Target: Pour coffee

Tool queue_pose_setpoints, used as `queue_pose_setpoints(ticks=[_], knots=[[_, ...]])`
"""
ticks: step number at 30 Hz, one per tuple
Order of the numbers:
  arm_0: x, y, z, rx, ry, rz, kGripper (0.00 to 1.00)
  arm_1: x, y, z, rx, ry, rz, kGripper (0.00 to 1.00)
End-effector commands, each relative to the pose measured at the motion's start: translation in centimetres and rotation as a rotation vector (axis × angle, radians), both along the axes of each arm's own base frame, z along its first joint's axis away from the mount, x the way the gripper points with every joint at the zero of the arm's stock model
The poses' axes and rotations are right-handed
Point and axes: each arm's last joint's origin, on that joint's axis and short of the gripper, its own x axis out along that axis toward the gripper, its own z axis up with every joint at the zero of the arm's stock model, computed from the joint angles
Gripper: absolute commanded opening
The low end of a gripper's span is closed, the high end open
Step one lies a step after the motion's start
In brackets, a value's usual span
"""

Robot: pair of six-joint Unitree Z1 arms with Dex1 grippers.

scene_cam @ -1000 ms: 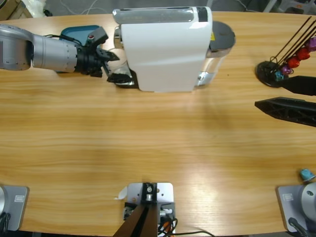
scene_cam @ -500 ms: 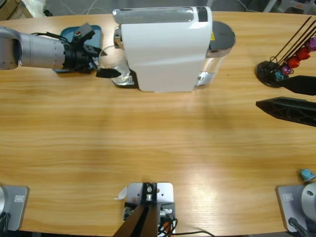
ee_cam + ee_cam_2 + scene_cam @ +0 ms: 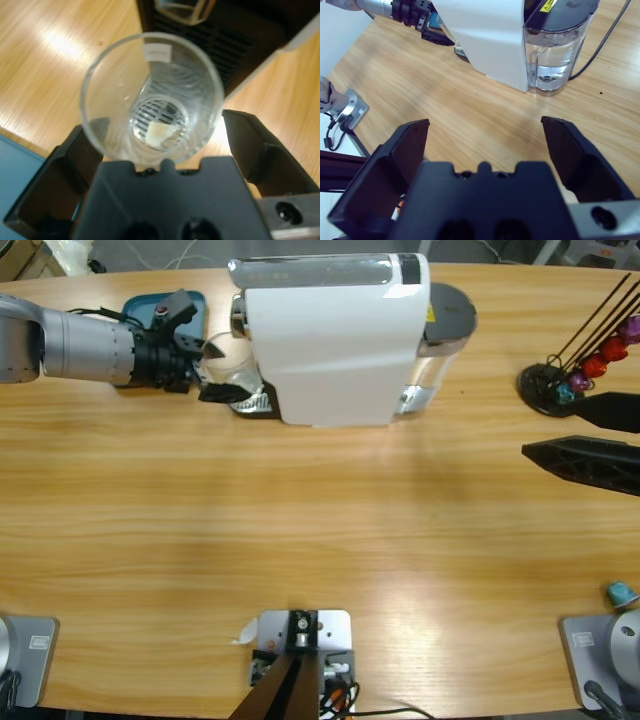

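A clear drinking glass [image 3: 232,365] stands at the left end of the white coffee machine [image 3: 335,340], over its slotted drip tray. The glass [image 3: 150,95] looks empty. My left gripper [image 3: 222,368] comes in from the left and is open, one jaw on each side of the glass. The left wrist view looks down into the glass from my left gripper [image 3: 160,127]. My right gripper [image 3: 550,428] is open and holds nothing, hovering at the right edge of the table. Over bare wood, my right gripper [image 3: 485,125] faces the machine [image 3: 485,35].
A teal tray [image 3: 150,310] lies behind the left arm. The machine's water tank [image 3: 555,55] sits at its right end. A capsule stand [image 3: 590,350] with coloured capsules is at the far right. One teal capsule [image 3: 622,592] lies near the front right corner.
My left gripper drew back to the left from the machine, uncovering the glass, then edged slightly right again around it. The right gripper drifted a little to the right.
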Motion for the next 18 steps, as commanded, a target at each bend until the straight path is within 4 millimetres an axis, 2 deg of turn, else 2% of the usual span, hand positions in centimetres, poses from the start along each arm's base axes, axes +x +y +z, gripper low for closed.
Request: queue_pose_setpoints(ticks=[1,7,11,18], knots=[[-1.4,-0.2,-0.3,0.0,0.034,-0.048,1.0,-1.0,-1.0,-1.2,0.003,0.021,-0.015,0.987],[-1.1,0.6,-0.2,0.026,0.018,0.004,1.0,-1.1,-1.1,-1.1,0.006,0.019,-0.015,0.987],[-1.2,1.3,0.6,0.007,0.004,0.015,1.0,-1.1,-1.1,-1.1,0.005,0.02,-0.015,0.987],[-3.0,2.3,2.2,-0.01,0.005,0.004,1.0,-1.0,-1.0,-1.0,0.006,0.017,-0.017,0.987]])
